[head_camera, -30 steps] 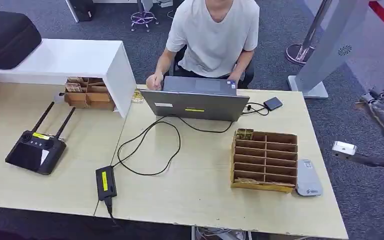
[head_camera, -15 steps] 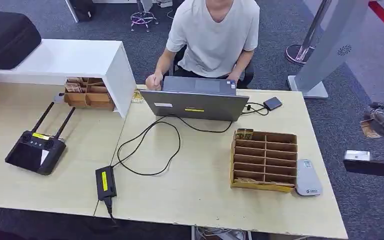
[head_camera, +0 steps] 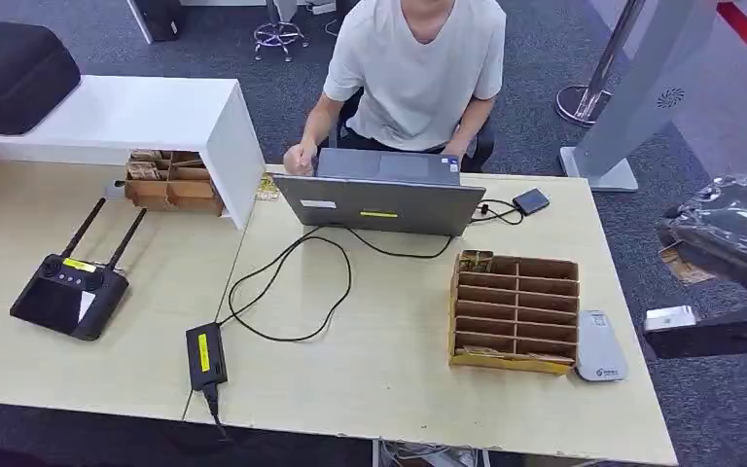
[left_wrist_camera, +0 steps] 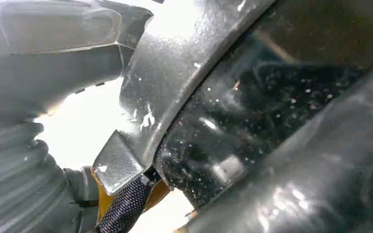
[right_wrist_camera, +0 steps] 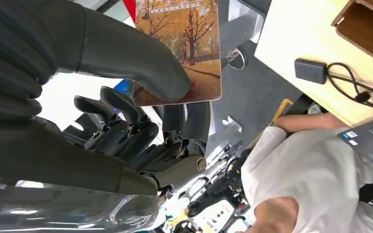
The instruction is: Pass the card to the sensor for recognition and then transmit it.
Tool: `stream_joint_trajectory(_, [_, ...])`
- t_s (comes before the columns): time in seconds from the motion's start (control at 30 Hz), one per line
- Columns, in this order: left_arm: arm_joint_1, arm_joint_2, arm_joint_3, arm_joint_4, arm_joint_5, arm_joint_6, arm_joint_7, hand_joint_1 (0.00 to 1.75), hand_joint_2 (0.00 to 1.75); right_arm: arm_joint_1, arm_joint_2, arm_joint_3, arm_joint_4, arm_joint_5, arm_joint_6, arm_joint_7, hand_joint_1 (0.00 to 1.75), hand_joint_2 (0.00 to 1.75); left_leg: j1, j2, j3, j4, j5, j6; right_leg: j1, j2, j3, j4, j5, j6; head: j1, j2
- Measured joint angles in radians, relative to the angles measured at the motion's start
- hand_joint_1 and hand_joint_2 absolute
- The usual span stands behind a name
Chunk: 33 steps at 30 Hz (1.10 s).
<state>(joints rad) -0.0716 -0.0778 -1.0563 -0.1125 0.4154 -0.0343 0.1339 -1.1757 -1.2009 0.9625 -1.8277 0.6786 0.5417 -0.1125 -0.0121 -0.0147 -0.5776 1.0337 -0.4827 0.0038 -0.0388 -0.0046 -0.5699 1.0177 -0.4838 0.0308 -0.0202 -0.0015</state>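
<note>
My right hand (head_camera: 728, 230), wrapped in clear plastic, hovers off the table's right edge, beyond the grey card sensor (head_camera: 599, 346). It pinches a card with an autumn-tree picture (right_wrist_camera: 184, 46) between thumb (right_wrist_camera: 126, 53) and fingers; a corner of the card (head_camera: 683, 265) peeks out below the hand in the head view. The sensor lies flat on the table beside a cardboard slotted box (head_camera: 515, 311). The left wrist view gives only the left hand's grey ribbed cover (left_wrist_camera: 9, 174) against dark body parts; its fingers are hidden.
A person in a white shirt (head_camera: 418, 68) sits behind an open laptop (head_camera: 381, 202) at the table's far side. Cables, a power brick (head_camera: 205, 355) and a black antenna controller (head_camera: 70, 292) lie to the left. A grey kiosk stand (head_camera: 632, 107) rises at the back right.
My right hand, still holding the card, has come in leftward from the picture's right edge toward the table and the sensor. Things on the table have not moved.
</note>
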Motion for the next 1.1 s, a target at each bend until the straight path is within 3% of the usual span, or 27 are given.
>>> stream_joint_trajectory(0.1, [0.000, 0.000, 0.000, 0.000, 0.002, 0.000, 0.000, 0.00, 1.75, -0.044, 0.000, 0.045, -0.002, -0.050, 0.019, 0.011, 1.75, 1.75, 0.000, 0.000, 0.000, 0.000, 0.000, 0.000, 0.000, 0.000, 0.000, 0.000, 0.000, 0.000, 0.000, 0.000])
stream_joint_trajectory(0.27, [0.000, 0.000, 0.000, 0.000, 0.008, 0.000, 0.000, 0.00, 1.75, -0.154, 0.005, 0.213, -0.004, -0.198, 0.032, 0.077, 1.75, 1.75, 0.000, 0.000, 0.000, 0.000, 0.000, 0.000, 0.000, 0.000, 0.000, 0.000, 0.000, 0.000, 0.000, 0.000])
stream_joint_trajectory(0.43, [0.000, 0.000, 0.000, 0.000, 0.010, -0.001, 0.000, 0.00, 1.75, -0.183, 0.021, 0.381, 0.009, -0.204, -0.046, 0.099, 1.75, 1.75, 0.000, 0.000, 0.000, 0.000, 0.000, 0.000, 0.000, 0.000, 0.000, 0.000, 0.000, 0.000, 0.000, 0.000])
stream_joint_trajectory(0.57, [0.000, 0.000, 0.000, 0.000, 0.009, -0.002, 0.000, 0.00, 1.75, -0.167, 0.034, 0.465, 0.044, -0.169, -0.097, 0.104, 1.75, 1.75, 0.000, 0.000, 0.000, 0.000, 0.000, 0.000, 0.000, 0.000, 0.000, 0.000, 0.000, 0.000, 0.000, 0.000])
stream_joint_trajectory(0.8, [0.000, 0.000, 0.000, 0.000, 0.009, -0.002, 0.002, 0.00, 1.75, -0.056, 0.037, 0.516, 0.145, -0.142, -0.190, 0.110, 1.75, 1.75, 0.000, 0.000, 0.000, 0.000, 0.000, 0.000, 0.000, 0.000, 0.000, 0.000, 0.000, 0.000, 0.000, 0.000])
stream_joint_trajectory(1.1, [0.000, 0.000, 0.000, 0.000, 0.009, -0.002, 0.004, 0.00, 1.75, 0.103, 0.034, 0.518, 0.255, -0.128, -0.270, 0.131, 1.75, 1.75, 0.000, 0.000, 0.000, 0.000, 0.000, 0.000, 0.000, -0.001, 0.000, 0.000, 0.000, 0.000, 0.000, 0.000])
